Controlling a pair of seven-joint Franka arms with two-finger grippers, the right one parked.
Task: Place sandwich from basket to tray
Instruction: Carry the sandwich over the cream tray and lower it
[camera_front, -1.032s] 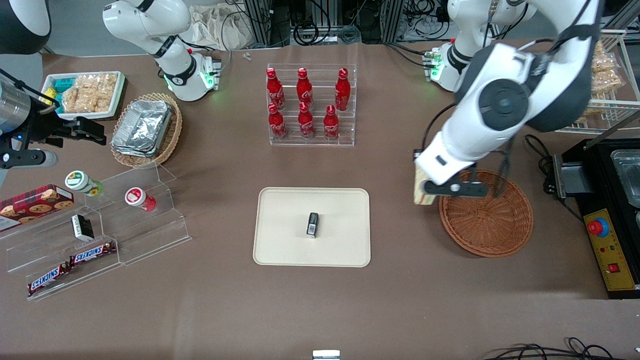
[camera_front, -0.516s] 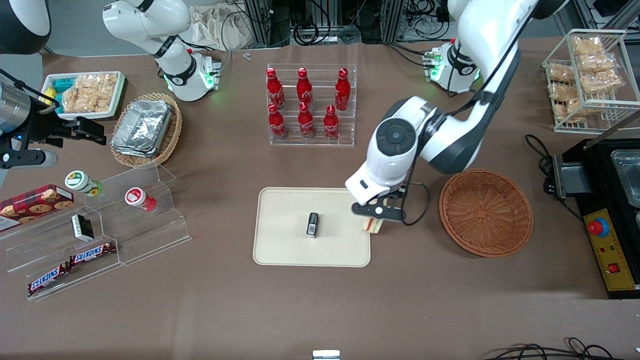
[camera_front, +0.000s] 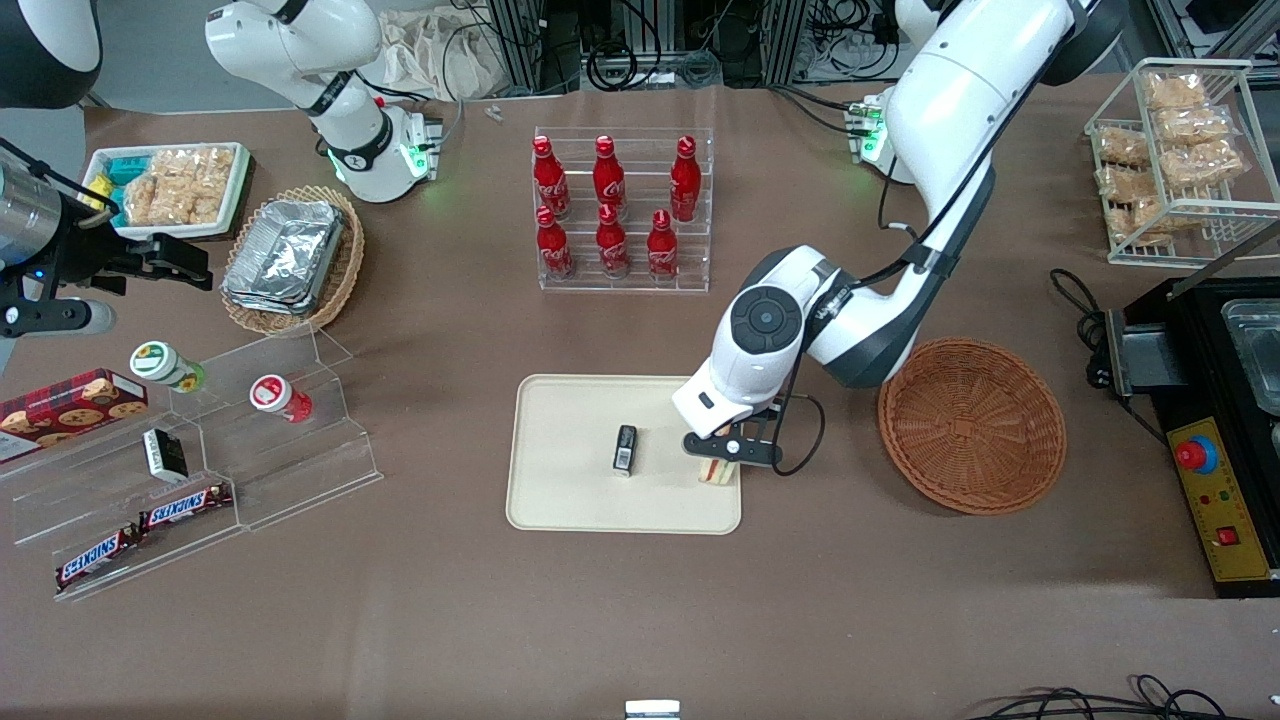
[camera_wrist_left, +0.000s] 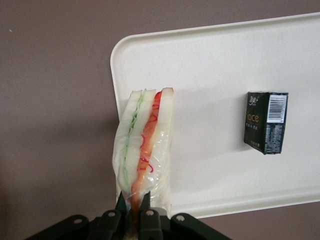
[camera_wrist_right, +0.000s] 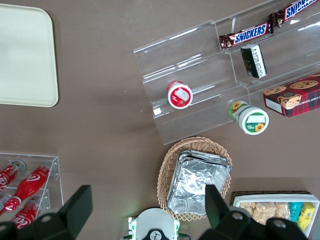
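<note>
1. Brown table (camera_front: 900, 620) is carrying everything; cables & rack frames are showing at its edge farthest from front cam.
2. Tray (camera_front: 570, 490) is sitting mid-table w/ a small black box (camera_front: 625, 448) lying on it.
3. Tool (camera_front: 722, 458) is hanging over tray's edge nearest the basket (camera_front: 972, 427), fingers (camera_wrist_left: 120, 204) clenching the sandwich (camera_wrist_left: 144, 142) at one end.
4. Sandwich is hanging on edge, red & green filling facing wrist cam, over tray's rim; can't tell if it's touching tray.
5. Basket is sitting w/ nothing in it, toward working arm's end.
6. Red bottles (camera_front: 608, 205) are standing in a clear rack, farther from front cam than tray.
</note>
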